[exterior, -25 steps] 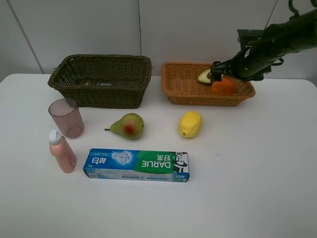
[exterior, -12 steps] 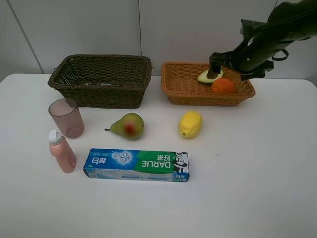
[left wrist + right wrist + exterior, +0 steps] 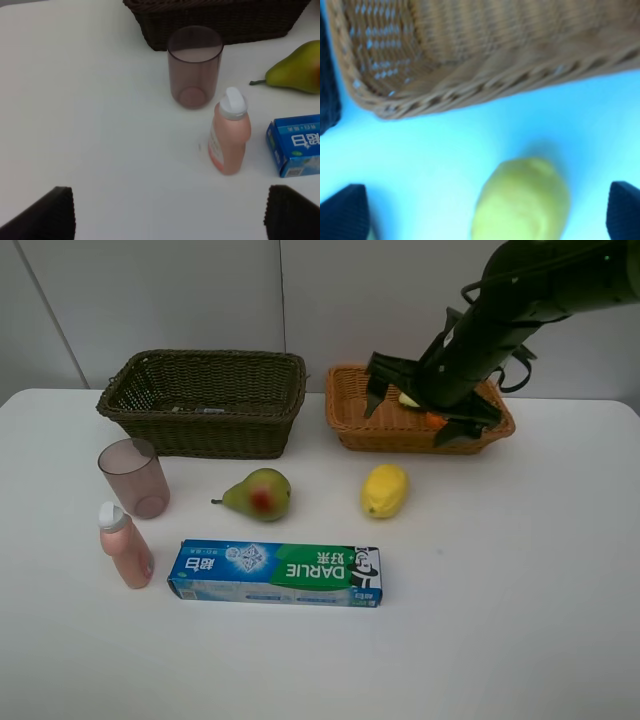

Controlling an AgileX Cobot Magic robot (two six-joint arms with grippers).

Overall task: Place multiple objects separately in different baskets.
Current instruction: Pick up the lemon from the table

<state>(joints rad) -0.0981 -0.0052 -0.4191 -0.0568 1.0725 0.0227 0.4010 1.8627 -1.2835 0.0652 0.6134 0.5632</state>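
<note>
Next to the light tan basket (image 3: 352,425) my right gripper (image 3: 418,410) hovers open and empty over its front rim. It hides most of the halved avocado (image 3: 408,400) and the orange (image 3: 432,421) inside. The lemon (image 3: 385,490) lies on the table just in front, and the right wrist view shows the lemon (image 3: 520,195) below the open gripper (image 3: 482,215). The pear (image 3: 258,494), toothpaste box (image 3: 275,574), pink bottle (image 3: 125,545) and mauve cup (image 3: 134,476) stand on the table before the empty dark basket (image 3: 205,400). My left gripper (image 3: 170,220) is open above the table near the cup (image 3: 195,65) and bottle (image 3: 229,135).
The left wrist view also catches the pear (image 3: 295,72), an end of the toothpaste box (image 3: 297,145) and the dark basket's wall (image 3: 220,15). White table (image 3: 500,590) stretches to the front and right. A grey wall stands behind the baskets.
My right arm has swung left and forward over the tan basket toward the lemon. The orange and avocado stay in the basket, now mostly covered by the arm.
</note>
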